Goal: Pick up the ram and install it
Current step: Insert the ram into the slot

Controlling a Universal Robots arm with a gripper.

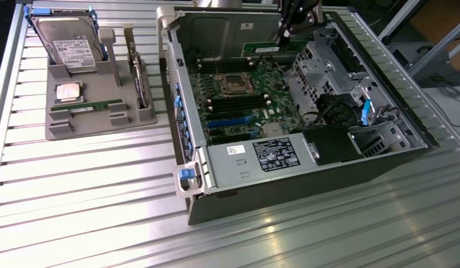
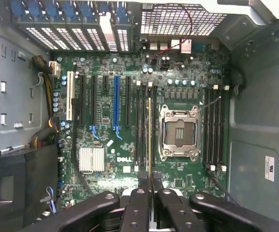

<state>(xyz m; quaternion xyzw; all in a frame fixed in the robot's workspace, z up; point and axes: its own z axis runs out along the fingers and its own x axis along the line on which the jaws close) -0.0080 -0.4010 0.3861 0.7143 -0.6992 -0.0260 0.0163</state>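
Over the motherboard [image 2: 105, 72] in the computer case [image 1: 305, 187], the fingers [image 2: 142, 183] are clamped on the ram [image 2: 149, 135]. It runs along the memory slots [image 2: 140, 125] beside the processor socket [image 2: 179, 131].

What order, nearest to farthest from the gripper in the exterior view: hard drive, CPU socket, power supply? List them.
From the gripper:
1. CPU socket, inside the case.
2. Power supply, case's near end.
3. Hard drive, tray, exterior view's left.
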